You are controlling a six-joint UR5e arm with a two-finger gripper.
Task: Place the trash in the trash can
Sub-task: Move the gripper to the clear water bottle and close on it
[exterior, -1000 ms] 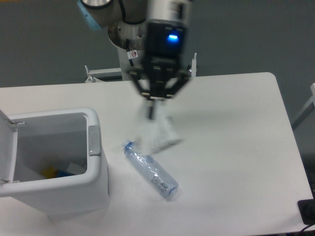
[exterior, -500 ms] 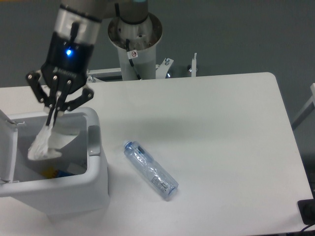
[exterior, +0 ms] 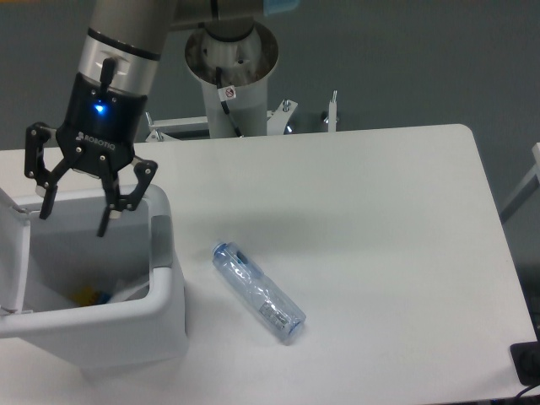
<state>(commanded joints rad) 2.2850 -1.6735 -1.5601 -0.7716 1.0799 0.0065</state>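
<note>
The gripper (exterior: 74, 213) now hangs with fingers spread over the open bin (exterior: 160, 316) (wrapper just released into it). The bottle (exterior: 257, 290) lies just right of the bin, awaiting pickup.

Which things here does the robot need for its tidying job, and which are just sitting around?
For the job:
- bottle, lying on the table
- trash can, lid open
- gripper, open above the can

Just around:
- table
- yellow and blue bits already in the can
- black object at the corner
</note>
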